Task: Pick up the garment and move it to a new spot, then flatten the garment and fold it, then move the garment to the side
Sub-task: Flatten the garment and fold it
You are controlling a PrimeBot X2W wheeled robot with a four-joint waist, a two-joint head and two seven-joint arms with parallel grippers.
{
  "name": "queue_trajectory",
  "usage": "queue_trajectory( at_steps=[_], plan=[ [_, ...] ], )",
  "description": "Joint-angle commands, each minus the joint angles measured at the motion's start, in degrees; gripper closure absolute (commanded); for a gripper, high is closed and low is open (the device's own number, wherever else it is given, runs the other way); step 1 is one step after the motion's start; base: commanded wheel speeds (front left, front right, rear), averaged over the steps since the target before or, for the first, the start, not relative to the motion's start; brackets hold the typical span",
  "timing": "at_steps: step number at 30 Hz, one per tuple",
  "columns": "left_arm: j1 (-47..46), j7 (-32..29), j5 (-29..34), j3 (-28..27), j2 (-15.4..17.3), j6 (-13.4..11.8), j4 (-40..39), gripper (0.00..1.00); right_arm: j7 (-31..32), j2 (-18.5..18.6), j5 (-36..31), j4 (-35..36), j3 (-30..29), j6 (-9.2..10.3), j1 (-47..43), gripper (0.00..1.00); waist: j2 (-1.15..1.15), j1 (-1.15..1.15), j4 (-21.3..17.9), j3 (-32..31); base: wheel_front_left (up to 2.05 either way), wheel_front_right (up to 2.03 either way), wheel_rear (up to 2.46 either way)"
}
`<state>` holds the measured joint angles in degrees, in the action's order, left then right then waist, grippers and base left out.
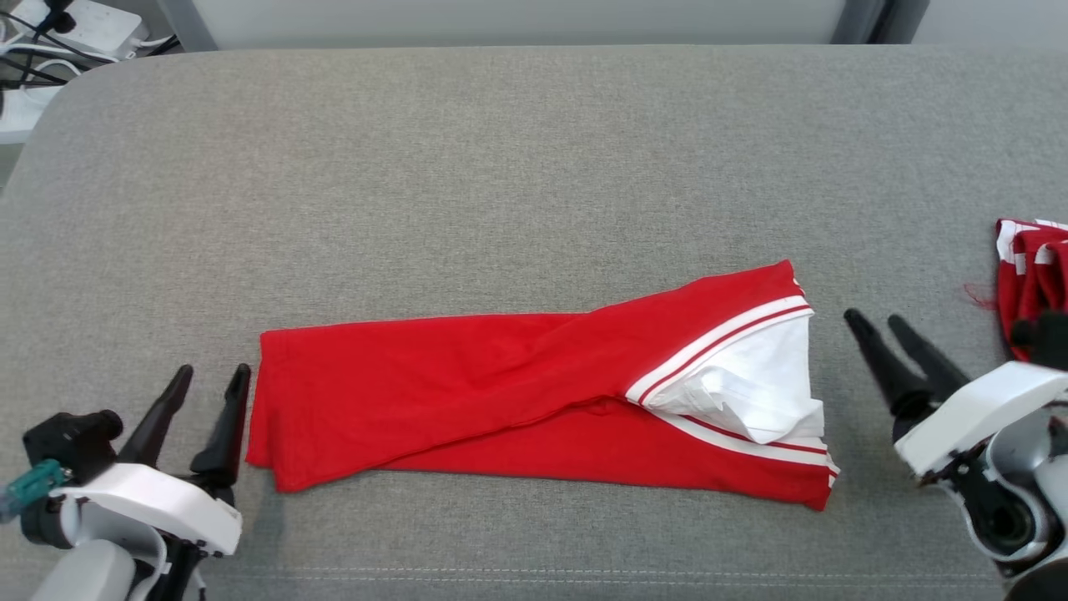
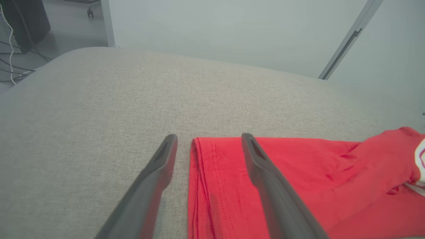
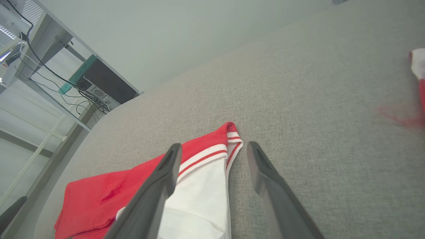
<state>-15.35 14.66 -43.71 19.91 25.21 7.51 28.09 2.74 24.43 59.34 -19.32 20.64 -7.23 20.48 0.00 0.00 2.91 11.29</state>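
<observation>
Garment [image 1: 467, 376] folded on grey cushion [image 1: 501, 167], pale wall [image 2: 232, 33] behind; L tool [image 1: 214, 369], R tool [image 1: 873, 317] spread, empty.

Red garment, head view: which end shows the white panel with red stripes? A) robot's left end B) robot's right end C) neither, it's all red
B: the white panel of the red garment lies at the end nearest the right end effector.
</observation>
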Motion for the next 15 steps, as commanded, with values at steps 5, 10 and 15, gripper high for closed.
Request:
queue_trajectory(
  at_steps=[5, 10, 15],
  plan=[
    [2.2, 0.3, 5.8, -7.7, -3.0, 0.0, -4.5, 0.0, -1.4, -2.9, -2.4, -4.2, -0.2, -0.25, -1.8, 0.0, 0.0, 0.0, 2.0, 0.0, 0.0, 0.0, 0.0],
    [3.8, 0.3, 8.2, -10.0, -5.7, 0.0, -6.5, 0.0, -3.0, -5.1, -2.8, -8.7, -0.9, -0.25, -1.2, 0.0, 0.0, 0.0, 3.8, 0.5, 0.0, 0.0, 0.0],
    [4.6, 0.3, 9.4, -9.9, -7.2, 0.0, -7.5, 0.0, -3.2, -6.1, -3.3, -12.0, -0.1, -0.25, 0.1, 0.0, 0.0, 0.0, 5.4, 1.2, 0.0, 0.0, 0.0]
  ],
)
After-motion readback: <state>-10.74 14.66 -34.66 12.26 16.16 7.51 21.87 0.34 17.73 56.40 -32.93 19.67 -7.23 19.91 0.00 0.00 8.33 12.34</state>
